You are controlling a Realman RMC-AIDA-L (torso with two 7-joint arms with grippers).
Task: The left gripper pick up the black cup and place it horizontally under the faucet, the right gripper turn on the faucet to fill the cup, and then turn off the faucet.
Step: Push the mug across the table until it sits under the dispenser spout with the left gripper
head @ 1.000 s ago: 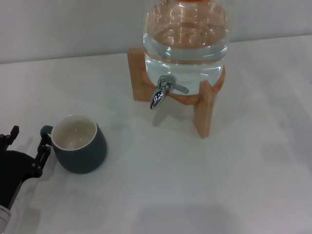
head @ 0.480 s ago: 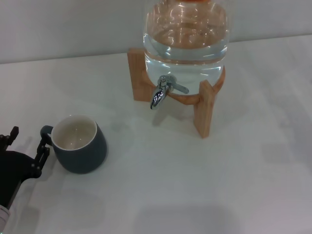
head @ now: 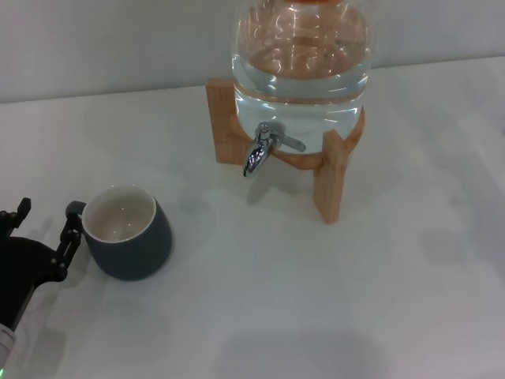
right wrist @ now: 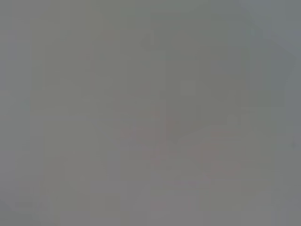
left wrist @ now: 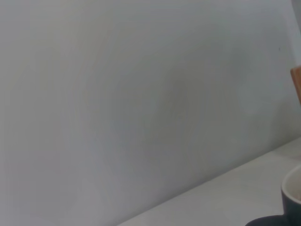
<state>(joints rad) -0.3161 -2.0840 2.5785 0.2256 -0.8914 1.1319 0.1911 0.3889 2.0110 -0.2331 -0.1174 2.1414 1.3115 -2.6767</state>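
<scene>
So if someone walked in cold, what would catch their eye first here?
Probably the clear water jar on its wooden stand at the back, with the faucet pointing forward. Next, the black cup standing upright at front left, with the left gripper open around its handle.
</scene>
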